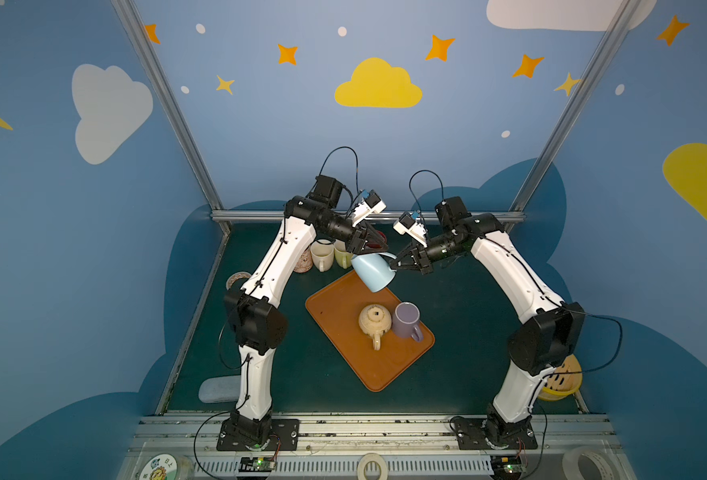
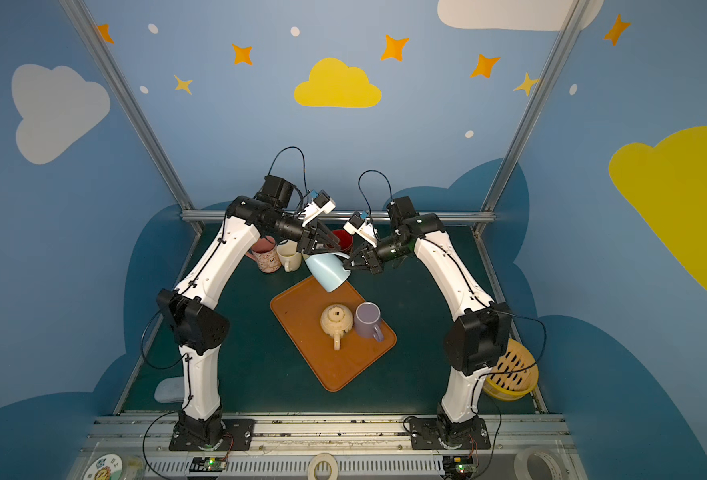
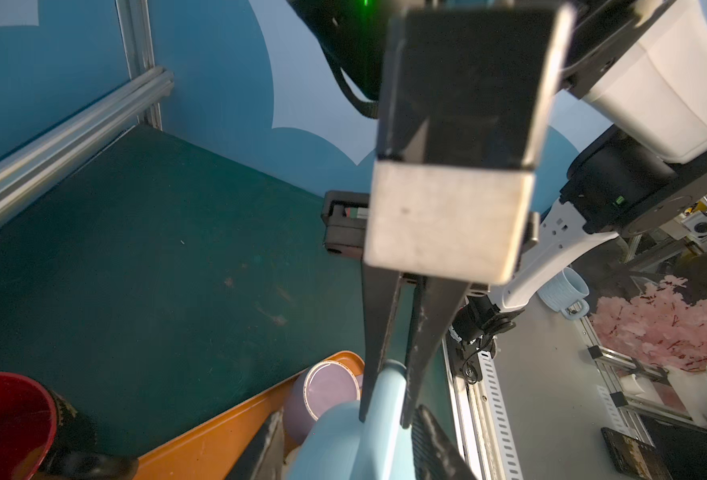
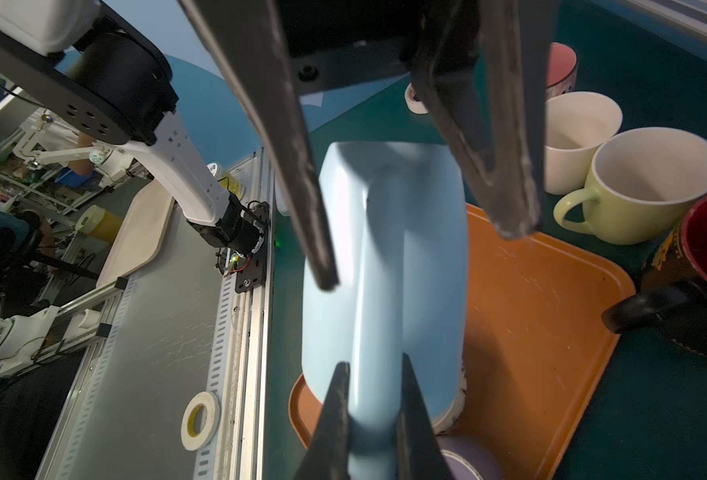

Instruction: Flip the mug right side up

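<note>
A light blue mug (image 1: 370, 272) (image 2: 327, 272) hangs tilted in the air over the far corner of the orange tray (image 1: 343, 353). Its base points up and back, its mouth down toward the tray. My right gripper (image 1: 397, 262) (image 4: 373, 365) is shut on the mug's handle (image 4: 379, 332), which also shows in the left wrist view (image 3: 389, 382). My left gripper (image 1: 370, 247) (image 3: 349, 436) is open over the base end of the mug (image 3: 335, 440), with its fingers (image 4: 302, 187) spread on either side of the body (image 4: 385, 249).
On the tray stand a beige teapot (image 1: 374, 322) and an upright purple mug (image 1: 406, 320). Cream (image 1: 322, 255), yellow-green (image 4: 634, 187), red (image 2: 341, 239) and pink (image 2: 265, 255) mugs crowd the back left. A yellow basket (image 2: 509, 374) sits at the front right, a tape roll (image 1: 237, 280) at the left.
</note>
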Available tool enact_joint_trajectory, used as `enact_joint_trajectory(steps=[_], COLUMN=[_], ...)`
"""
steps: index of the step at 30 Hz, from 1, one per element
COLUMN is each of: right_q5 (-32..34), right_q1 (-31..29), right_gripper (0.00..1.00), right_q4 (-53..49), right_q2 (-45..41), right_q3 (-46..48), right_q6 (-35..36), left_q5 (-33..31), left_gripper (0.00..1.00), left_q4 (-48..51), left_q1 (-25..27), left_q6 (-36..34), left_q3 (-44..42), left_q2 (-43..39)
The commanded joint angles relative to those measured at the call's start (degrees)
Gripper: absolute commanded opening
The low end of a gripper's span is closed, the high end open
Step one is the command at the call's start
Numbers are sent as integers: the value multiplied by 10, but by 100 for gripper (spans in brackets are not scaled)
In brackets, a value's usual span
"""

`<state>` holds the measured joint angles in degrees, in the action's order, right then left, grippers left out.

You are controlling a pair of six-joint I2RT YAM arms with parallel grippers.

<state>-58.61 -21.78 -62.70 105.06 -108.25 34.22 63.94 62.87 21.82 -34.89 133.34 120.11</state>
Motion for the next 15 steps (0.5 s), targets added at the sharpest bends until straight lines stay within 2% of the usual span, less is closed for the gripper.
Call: enact_joint_trajectory(steps=[1, 11, 15], right_q5=[-75, -84, -84], right_q1=[9, 20, 21], right_gripper=[0, 0, 0], right_q4=[-10, -66, -89], right_q2=[3, 41, 56], right_q3=[-29, -75, -98], right_q6=[26, 56, 65], left_q5=[8, -3, -27], left_gripper=[49, 49, 49], left_q4=[49, 80, 86], left_q1=[8, 10, 17], left_q6=[-33, -63, -74], left_q3=[29, 5, -16], left_q2=[7, 1, -7])
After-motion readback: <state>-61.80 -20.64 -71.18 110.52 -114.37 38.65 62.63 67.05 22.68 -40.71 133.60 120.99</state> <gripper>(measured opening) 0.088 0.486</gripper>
